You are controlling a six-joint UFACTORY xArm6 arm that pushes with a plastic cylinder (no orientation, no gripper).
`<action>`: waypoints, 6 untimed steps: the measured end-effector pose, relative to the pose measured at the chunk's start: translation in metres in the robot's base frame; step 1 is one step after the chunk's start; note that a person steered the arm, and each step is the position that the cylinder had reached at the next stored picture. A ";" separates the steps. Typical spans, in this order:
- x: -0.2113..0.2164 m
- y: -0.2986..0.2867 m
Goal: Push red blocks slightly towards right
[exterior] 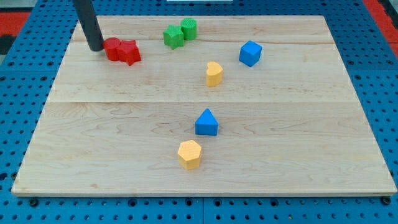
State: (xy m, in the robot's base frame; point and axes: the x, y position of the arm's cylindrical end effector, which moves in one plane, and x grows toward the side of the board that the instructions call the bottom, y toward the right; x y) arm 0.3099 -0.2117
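Two red blocks sit together near the view's top left: a round red block [112, 48] and a star-shaped red block [129, 52] touching its right side. My tip [96, 47] is at the left side of the round red block, touching or almost touching it. The dark rod rises from there to the view's top edge.
The wooden board [93, 137] lies on a blue pegboard. A green star block [173, 36] and a green round block [189, 28] sit at the top middle. A blue cube [250, 53], a yellow block [214, 73], a blue triangular block [206, 123] and a yellow hexagon [189, 154] lie further right and lower.
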 end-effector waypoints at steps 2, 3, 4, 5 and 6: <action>0.021 0.058; 0.000 0.059; -0.003 0.083; 0.000 0.126; 0.000 0.162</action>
